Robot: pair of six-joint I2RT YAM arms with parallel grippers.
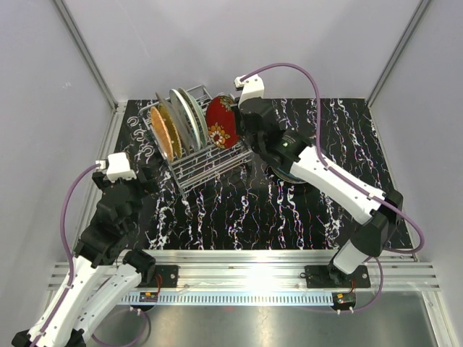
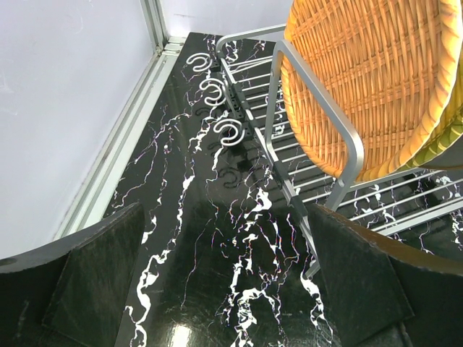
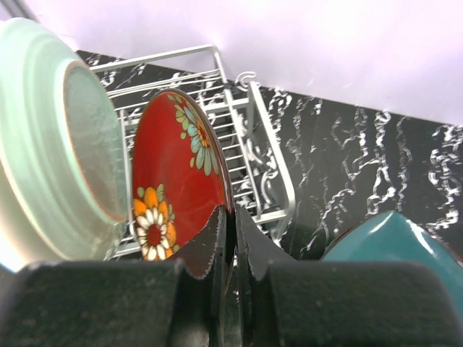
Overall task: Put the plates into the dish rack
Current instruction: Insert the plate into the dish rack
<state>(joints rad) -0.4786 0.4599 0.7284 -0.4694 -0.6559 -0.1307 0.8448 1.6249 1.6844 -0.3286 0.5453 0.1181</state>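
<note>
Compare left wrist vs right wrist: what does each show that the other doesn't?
Left wrist only: orange woven plate, three curled hooks, the open left gripper. Right wrist only: red floral plate with the right gripper shut on its rim, pale green plate, teal plate. Both: the dish rack and black marbled tabletop.

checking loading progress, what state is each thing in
left gripper: open, empty
right gripper: shut on red plate rim
red plate: upright at dish rack end, held
orange plate: standing in rack
pale green plate: standing in rack
teal plate: lying on table
</note>
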